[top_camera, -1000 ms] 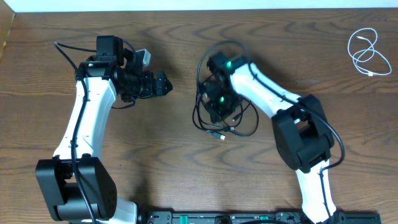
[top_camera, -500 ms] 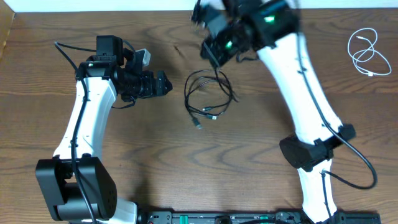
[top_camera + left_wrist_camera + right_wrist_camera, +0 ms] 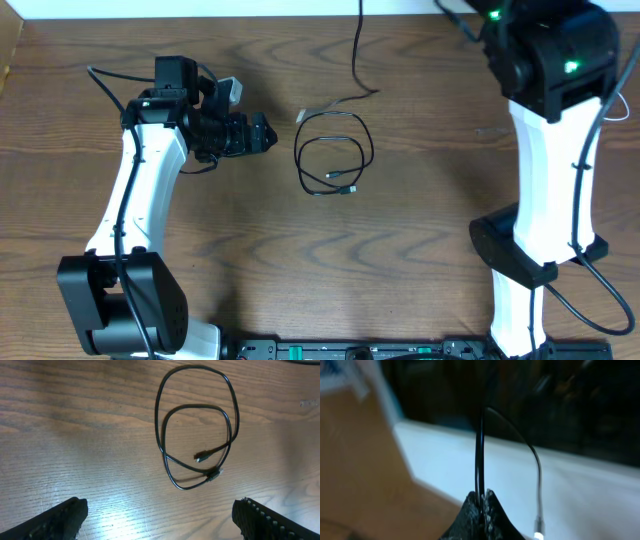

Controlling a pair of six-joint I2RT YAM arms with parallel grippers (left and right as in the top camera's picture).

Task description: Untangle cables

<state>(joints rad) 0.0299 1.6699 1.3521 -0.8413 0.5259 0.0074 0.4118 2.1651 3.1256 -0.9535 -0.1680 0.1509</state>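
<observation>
Right jaws clamped on black cable (image 3: pixel 215 474). One strand runs up out of the overhead view; another cable lies coiled on table (image 3: pixel 250 250) between the arms. Left jaws wide apart, empty. Risk: thin cord slips free.

Bright, even light with soft glare on the table (image 3: pixel 115 512); right wrist view dim and blurred.
</observation>
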